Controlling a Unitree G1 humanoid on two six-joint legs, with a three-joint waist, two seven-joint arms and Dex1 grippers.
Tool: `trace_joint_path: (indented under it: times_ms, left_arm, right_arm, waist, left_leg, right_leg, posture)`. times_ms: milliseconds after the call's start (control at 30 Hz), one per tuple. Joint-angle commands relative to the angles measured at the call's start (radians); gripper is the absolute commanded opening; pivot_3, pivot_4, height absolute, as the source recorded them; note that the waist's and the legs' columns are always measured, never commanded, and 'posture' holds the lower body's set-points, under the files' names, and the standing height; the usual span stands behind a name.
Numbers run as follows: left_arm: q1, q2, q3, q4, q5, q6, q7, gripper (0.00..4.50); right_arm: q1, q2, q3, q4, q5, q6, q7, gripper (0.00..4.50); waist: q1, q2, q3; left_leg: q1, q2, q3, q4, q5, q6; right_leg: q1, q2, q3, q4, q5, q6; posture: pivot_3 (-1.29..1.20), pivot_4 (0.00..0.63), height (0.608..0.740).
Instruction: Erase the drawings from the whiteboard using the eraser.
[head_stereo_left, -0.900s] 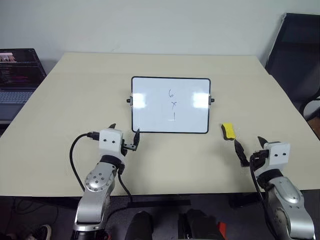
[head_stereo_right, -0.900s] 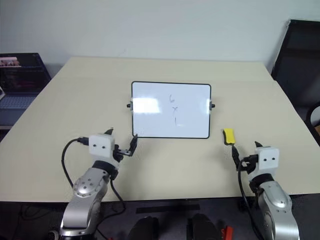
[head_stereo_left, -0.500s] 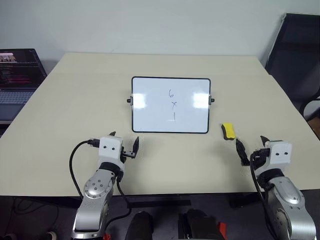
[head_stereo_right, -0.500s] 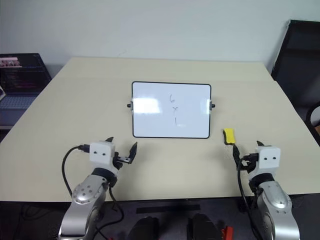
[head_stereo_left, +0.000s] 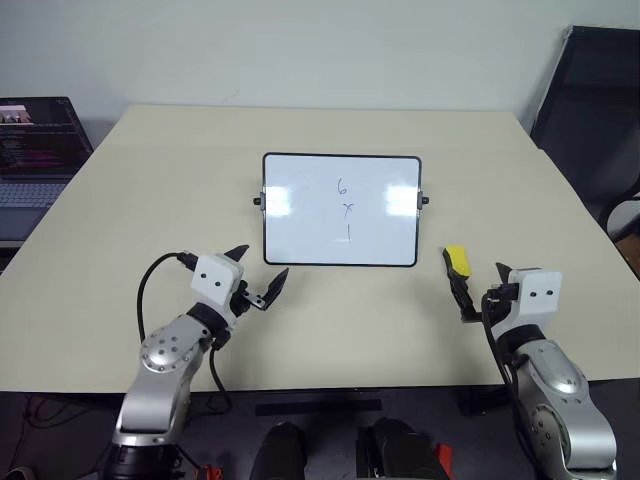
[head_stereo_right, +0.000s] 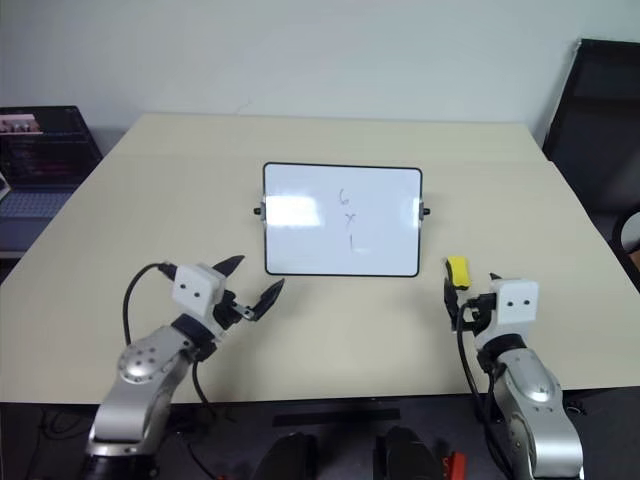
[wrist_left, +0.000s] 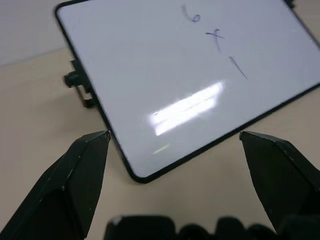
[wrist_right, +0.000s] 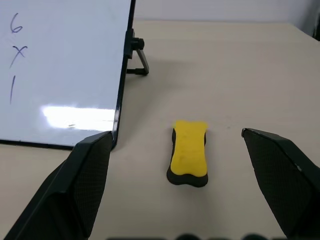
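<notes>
One eraser (wrist_right: 189, 153) lies flat, long axis running roughly front to back on the table.

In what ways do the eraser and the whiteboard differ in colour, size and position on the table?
Colour: the eraser is yellow with a dark underside, while the whiteboard is glossy white with a thin black frame.
Size: the eraser is a small oblong block; the whiteboard is far larger.
Position: the whiteboard sits mid-table; the eraser lies apart from it, off its near right corner.
Both rest on the table.
</notes>
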Motion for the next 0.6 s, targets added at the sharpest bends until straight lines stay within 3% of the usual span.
trace_joint_path:
  times_ms: [33, 300, 600]
  left_arm:
    - [-0.101, 0.031, -0.070, -0.002, -0.063, 0.007, -0.154, 4.50]
    - [-0.287, 0.099, -0.173, 0.061, -0.117, 0.042, -0.425, 4.50]
    - [-0.295, 0.120, -0.244, 0.060, -0.080, 0.000, -0.518, 4.50]
  right_arm:
    - [-0.053, -0.011, -0.063, -0.074, 0.055, 0.100, -0.029, 4.45]
    - [-0.222, -0.055, -0.052, -0.020, 0.117, 0.394, -0.045, 4.45]
    - [-0.370, -0.051, -0.040, 0.236, 0.065, 0.372, -0.049, 4.45]
  waist:
    - [0.003, 0.000, 0.000]
    - [-0.016, 0.001, 0.000]
    - [-0.023, 0.001, 0.001]
  left_leg:
    - [0.000, 0.000, 0.000, 0.000, 0.000, 0.000]
    - [0.000, -0.001, 0.001, 0.000, 0.000, 0.000]
    - [-0.001, -0.001, 0.001, -0.001, 0.000, 0.000]
  right_leg:
    - [0.000, 0.000, 0.000, 0.000, 0.000, 0.000]
    - [-0.001, 0.003, 0.000, 0.000, 0.000, 0.000]
    - [-0.001, 0.002, 0.000, -0.001, 0.000, 0.000]
  posture:
    - [0.00, 0.150, 0.740]
    - [0.00, 0.150, 0.740]
    - [0.00, 0.150, 0.740]
